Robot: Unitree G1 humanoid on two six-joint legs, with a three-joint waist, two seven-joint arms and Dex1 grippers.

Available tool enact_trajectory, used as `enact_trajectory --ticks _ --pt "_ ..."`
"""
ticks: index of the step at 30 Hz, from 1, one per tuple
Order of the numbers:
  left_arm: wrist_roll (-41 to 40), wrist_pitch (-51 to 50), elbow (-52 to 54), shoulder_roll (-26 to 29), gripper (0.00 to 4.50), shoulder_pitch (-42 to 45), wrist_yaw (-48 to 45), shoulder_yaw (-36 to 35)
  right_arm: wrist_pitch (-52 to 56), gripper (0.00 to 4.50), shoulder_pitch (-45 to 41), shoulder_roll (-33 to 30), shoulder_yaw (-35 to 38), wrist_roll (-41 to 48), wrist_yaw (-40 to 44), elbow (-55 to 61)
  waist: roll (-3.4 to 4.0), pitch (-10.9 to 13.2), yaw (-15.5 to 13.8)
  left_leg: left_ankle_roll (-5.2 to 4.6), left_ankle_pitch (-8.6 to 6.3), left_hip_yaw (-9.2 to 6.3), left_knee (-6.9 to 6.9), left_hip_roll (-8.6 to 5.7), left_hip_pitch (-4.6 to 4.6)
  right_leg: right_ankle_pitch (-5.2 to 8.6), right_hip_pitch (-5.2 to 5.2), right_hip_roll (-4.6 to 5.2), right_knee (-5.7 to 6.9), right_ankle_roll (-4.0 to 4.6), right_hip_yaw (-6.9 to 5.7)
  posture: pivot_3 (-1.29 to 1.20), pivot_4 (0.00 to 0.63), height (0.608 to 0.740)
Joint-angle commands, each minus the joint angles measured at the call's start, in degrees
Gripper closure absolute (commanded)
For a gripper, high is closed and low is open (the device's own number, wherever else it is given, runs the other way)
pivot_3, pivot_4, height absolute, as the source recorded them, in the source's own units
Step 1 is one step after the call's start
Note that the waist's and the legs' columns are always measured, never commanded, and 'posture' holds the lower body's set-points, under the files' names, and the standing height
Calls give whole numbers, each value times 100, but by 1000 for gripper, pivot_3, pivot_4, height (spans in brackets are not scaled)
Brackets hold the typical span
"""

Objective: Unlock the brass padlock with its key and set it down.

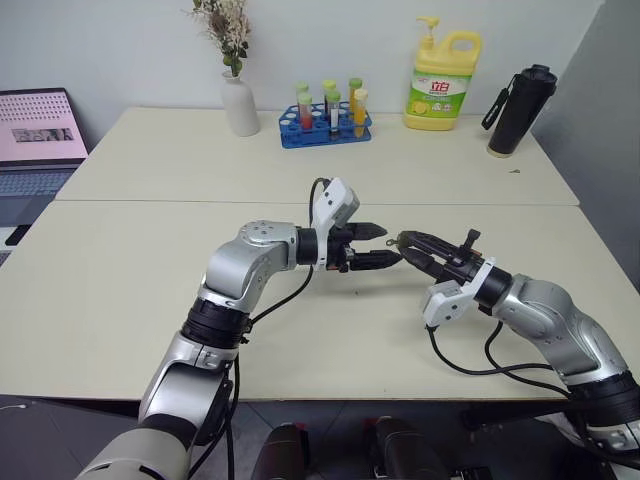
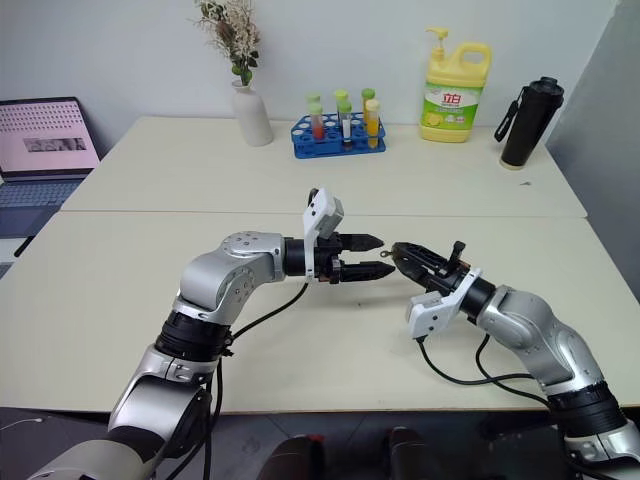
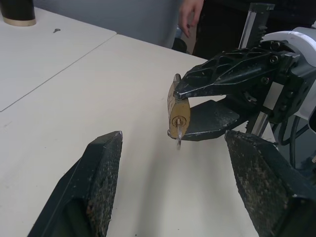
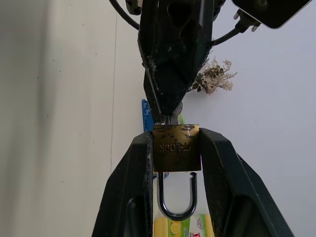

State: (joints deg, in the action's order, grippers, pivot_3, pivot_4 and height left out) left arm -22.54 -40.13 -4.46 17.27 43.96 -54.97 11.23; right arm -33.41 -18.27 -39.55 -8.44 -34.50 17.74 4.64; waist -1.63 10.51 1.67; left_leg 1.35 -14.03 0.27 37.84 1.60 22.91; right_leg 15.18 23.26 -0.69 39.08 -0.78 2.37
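The padlock [image 4: 176,147] sits above the near table [image 1: 120,290], well in front of the blue tube rack [image 1: 325,125], pinched by its two flat sides between the fingers of the right gripper [image 1: 408,243]. Those jaws are closed down to the width of the brass body and hold it level, with the shackle [image 4: 177,197] pointing back along the gripper. One leg of the shackle stands free of the body with a small gap, so the lock looks already sprung. The key [image 3: 178,137] sits in the keyhole on the end face turned away from the right gripper, its silvery bow sticking out.

The left gripper [image 1: 378,245] hangs just beside the padlock on the key side, its jaws spread wide and holding nothing. From the wrist view the fingers [image 3: 98,182] flank the key with clear air on both sides.

The padlock is likely light for its look but hard, smooth and slippery. A pinch on the flat brass faces is the safe hold. The key is thin and stiff, best taken by the bow. For setting down, the body should probably go low to the table before the right jaws part, since the lock could slide or tip.
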Motion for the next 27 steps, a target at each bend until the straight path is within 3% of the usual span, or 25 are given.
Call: enact_trajectory --ticks 1,8,11,19,27 --pt "-13 56 143 -150 1028 179 150 -14 -86 3563 -112 -10 28 170 1 103 0 0 -1 0 0 0 0 0 0 0 0 0 0 0 0 0 150 740" --pt "17 140 -94 -339 1028 322 230 4 -85 3563 -62 -4 42 189 17 162 0 0 -1 0 0 1 0 -2 0 0 0 0 0 0 1 0 150 740" --pt "40 154 -141 -341 1643 341 172 40 -82 3563 -52 4 48 183 14 172 0 0 0 0 0 2 0 -2 0 0 0 0 0 0 1 0 150 740" --pt "69 161 -208 -297 4210 361 81 107 -109 3563 -39 17 69 170 -22 196 0 0 -1 0 0 1 0 -1 0 0 0 0 0 0 1 0 150 740" --pt "128 197 -301 -295 4330 384 54 57 -49 3563 6 -7 98 391 107 152 0 0 -1 0 0 1 0 -2 0 0 0 0 0 0 1 0 150 740"
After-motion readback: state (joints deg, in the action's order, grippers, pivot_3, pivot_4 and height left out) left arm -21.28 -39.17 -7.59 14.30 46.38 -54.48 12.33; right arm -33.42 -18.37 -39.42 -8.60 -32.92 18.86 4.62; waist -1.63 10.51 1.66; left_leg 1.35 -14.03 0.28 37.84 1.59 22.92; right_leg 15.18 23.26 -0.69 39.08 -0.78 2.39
